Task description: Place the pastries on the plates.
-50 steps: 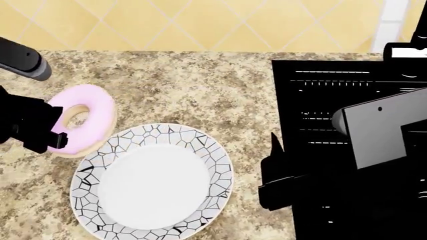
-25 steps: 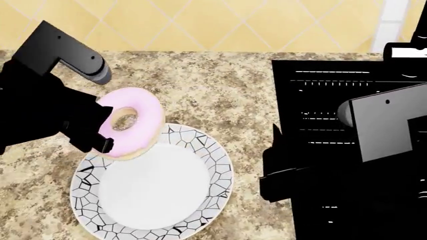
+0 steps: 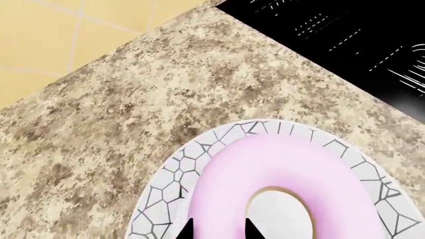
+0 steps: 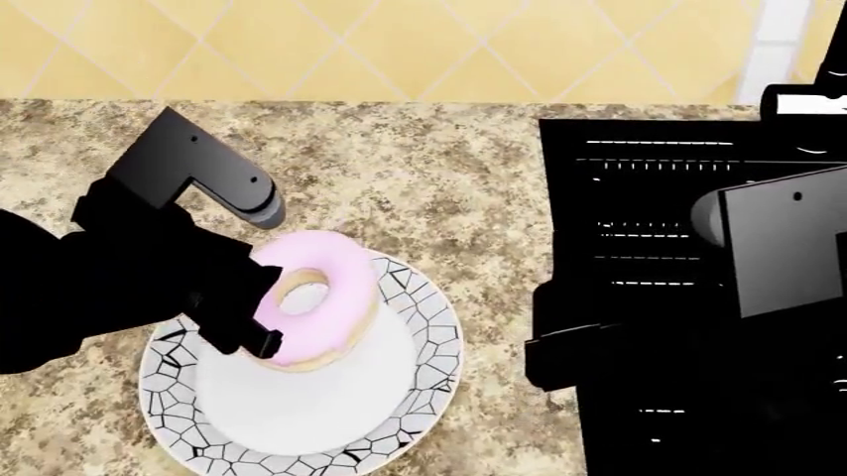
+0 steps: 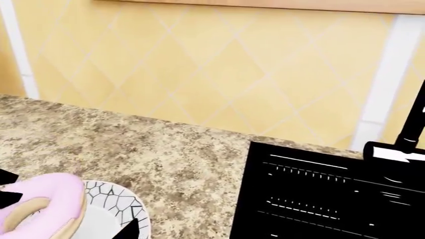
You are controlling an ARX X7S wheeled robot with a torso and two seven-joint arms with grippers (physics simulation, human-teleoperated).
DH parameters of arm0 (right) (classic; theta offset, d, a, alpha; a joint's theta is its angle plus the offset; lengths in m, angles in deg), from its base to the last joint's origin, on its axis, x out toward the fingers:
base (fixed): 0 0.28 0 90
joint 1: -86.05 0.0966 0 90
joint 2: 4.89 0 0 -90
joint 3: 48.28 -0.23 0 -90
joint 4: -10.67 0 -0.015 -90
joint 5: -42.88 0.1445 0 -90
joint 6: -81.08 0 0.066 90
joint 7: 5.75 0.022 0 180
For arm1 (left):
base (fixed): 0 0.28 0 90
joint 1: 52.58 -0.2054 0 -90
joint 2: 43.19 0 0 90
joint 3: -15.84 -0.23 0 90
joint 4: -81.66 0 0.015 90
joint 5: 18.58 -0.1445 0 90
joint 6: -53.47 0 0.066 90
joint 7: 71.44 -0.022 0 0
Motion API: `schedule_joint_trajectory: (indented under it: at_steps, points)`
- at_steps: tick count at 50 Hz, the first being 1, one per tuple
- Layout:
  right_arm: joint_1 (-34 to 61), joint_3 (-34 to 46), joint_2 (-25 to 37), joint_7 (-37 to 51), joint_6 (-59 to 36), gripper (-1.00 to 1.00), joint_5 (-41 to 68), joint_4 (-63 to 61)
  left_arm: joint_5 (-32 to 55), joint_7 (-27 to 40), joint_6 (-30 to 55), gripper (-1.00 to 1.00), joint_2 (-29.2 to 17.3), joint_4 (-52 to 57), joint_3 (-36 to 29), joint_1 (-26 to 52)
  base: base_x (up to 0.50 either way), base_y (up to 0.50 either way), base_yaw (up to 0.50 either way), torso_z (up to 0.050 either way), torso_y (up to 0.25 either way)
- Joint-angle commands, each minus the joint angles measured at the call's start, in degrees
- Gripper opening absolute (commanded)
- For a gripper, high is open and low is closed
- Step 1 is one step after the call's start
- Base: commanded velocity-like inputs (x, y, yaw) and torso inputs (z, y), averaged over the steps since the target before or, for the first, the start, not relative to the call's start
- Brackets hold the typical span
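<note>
Pink-iced ring doughnut (image 4: 315, 300) pinched in left gripper (image 4: 252, 322) fingers, over crackle-rimmed white plate (image 4: 417, 342). Advice: lower centred, level, then release. Right gripper (image 4: 562, 347): opening unclear, holding nothing.

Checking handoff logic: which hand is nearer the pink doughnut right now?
Left. The left hand is closed on the pink doughnut, holding it tilted over the crackle plate. The right hand sits off to the doughnut's right, at the black cooktop's edge, holding nothing.

Doughnut (image 4: 317, 312) now over crackle plate (image 4: 423, 342)
</note>
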Motion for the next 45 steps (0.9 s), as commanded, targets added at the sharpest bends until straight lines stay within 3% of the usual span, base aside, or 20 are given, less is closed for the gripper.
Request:
schedule_joint_trajectory:
  at_steps: [1, 24, 25, 37, 45]
  points:
    - [-0.6, -0.1, 0.1, 0.1, 0.5, 1.0, -0.2, 0.0, 0.7, 1.1, -0.3, -1.0, -0.4, 2.1, 0.1, -2.2, 0.0, 0.0, 0.0, 0.0, 0.0]
    - [-2.0, -0.3, 0.3, -0.2, 1.1, 1.0, 0.2, 0.1, 0.6, 1.0, -0.9, -1.0, 0.6, 0.3, -0.5, -2.1, 0.0, 0.0, 0.0, 0.0, 0.0]
    - [-1.9, -0.2, 0.2, -0.1, 1.1, 1.0, 0.2, 0.2, 0.6, 1.1, -0.7, 1.0, 0.4, 0.5, -0.5, -1.9, 0.0, 0.0, 0.0, 0.0, 0.0]
    - [-1.5, 0.2, 0.0, 0.1, 1.1, 1.0, 0.2, 0.1, 0.8, 1.7, -0.4, 1.0, 0.5, 0.5, -0.4, -1.2, 0.0, 0.0, 0.0, 0.0, 0.0]
    - [1.4, -0.4, -0.4, 0.8, 1.0, 1.0, 0.5, 0.8, 6.4, 7.6, 2.0, 1.0, -3.7, 4.9, 8.0, -1.1, 0.0, 0.0, 0.0, 0.0, 0.0]
